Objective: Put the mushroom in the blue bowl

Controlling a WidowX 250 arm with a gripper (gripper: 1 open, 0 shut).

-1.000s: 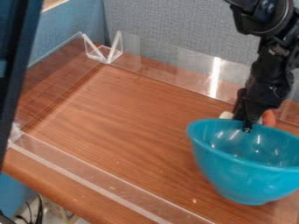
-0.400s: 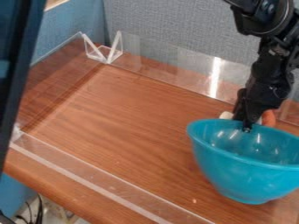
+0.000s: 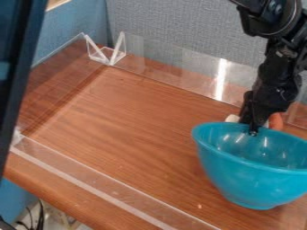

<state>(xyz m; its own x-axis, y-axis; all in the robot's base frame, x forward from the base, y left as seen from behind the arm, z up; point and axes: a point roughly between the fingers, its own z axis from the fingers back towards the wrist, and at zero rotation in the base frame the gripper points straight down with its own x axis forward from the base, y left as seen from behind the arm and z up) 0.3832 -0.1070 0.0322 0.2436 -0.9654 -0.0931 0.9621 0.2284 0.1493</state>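
Note:
The blue bowl [image 3: 252,163], a big glossy teal one, stands on the wooden table at the front right. At its far rim my gripper [image 3: 253,123] points straight down, low at the table. The mushroom [image 3: 276,118] lies there behind the bowl. Its orange-brown cap shows to the right of my fingers and a bit of cream stem to the left. My dark fingers are shut on the mushroom and hide its middle. A dark fingertip shows in front of the bowl's far rim, and the bowl holds nothing.
Low clear acrylic walls [image 3: 180,59] fence the wooden table [image 3: 120,117] on all sides. A small clear triangular stand [image 3: 108,49] sits at the back left corner. A dark post [image 3: 18,81] runs down the left edge of the view.

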